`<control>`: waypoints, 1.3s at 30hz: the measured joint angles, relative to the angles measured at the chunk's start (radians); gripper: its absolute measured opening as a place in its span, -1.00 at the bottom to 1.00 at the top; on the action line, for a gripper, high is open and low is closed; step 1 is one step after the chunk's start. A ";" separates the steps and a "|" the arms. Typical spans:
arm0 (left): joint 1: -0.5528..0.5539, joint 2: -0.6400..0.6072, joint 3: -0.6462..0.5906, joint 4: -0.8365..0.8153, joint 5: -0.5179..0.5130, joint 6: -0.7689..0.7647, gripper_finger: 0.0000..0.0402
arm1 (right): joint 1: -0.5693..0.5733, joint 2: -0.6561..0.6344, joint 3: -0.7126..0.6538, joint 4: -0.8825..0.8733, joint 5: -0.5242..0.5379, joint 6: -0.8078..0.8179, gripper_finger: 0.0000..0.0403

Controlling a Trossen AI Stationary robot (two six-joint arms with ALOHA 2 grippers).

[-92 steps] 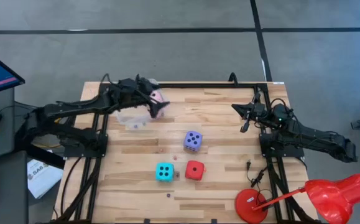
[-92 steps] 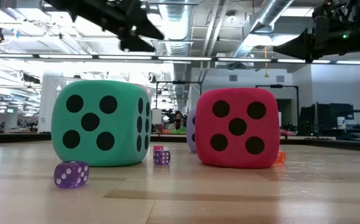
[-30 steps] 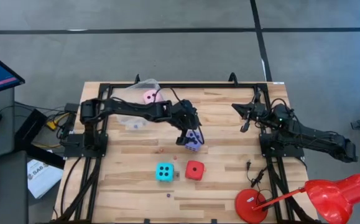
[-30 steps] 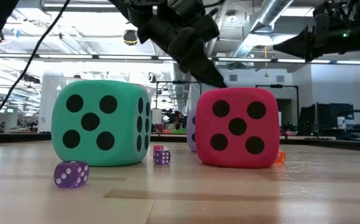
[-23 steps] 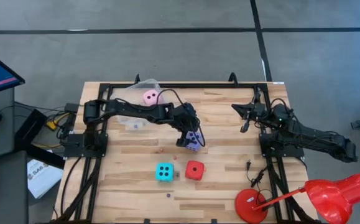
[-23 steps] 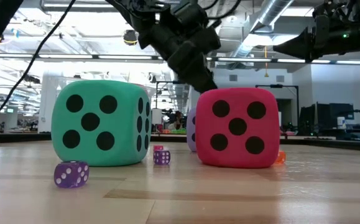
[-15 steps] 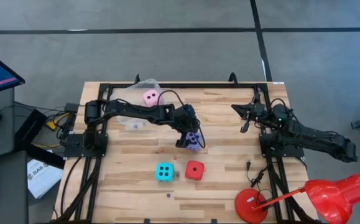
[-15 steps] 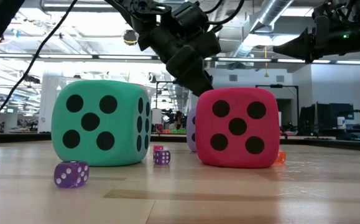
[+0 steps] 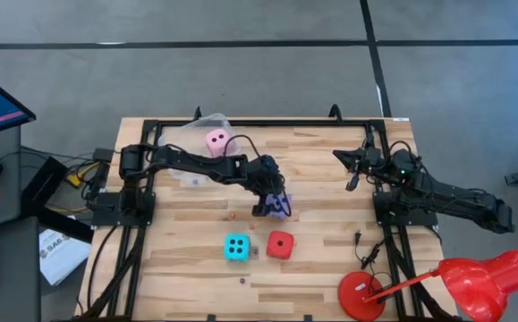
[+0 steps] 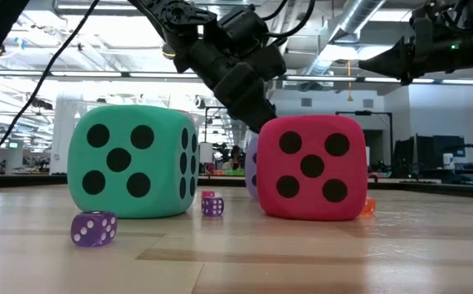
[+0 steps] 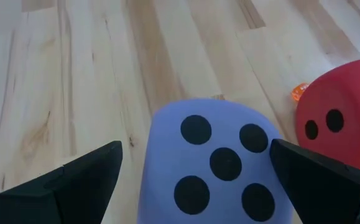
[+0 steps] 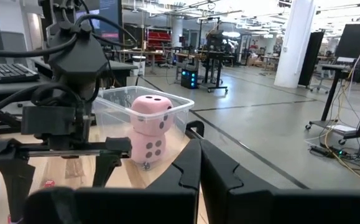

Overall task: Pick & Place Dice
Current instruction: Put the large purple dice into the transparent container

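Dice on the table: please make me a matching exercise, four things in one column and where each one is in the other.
1. violet-blue die
2. pink dice
3. cyan die
4. right hand

a. beside the red die
b. between the open fingers of the left hand
c. shut, by the table's right edge
d. in the clear tub

Pairs: 1-b, 2-d, 3-a, 4-c

Left arm reaches across the table; left gripper point(image 9: 271, 204) sits over the violet-blue die point(image 9: 279, 207) at mid-table, mostly covering it. Cyan die point(image 9: 236, 247) and red die point(image 9: 280, 244) lie nearer the front edge, side by side. Pink die point(image 9: 216, 139) in clear tub point(image 9: 207, 122) at back. Right gripper point(image 9: 341, 156) waits at right.
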 joint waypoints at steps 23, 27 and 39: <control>-0.021 -0.067 -0.005 -0.015 -0.116 -0.016 0.98 | 0.006 0.000 0.000 0.000 0.000 0.000 -1.00; -0.021 -0.053 -0.005 -0.018 -0.113 -0.016 0.98 | 0.006 0.000 0.000 0.000 0.000 0.000 -1.00; -0.020 -0.051 -0.005 -0.040 -0.101 -0.020 0.98 | 0.006 0.000 0.000 0.000 0.000 0.003 -1.00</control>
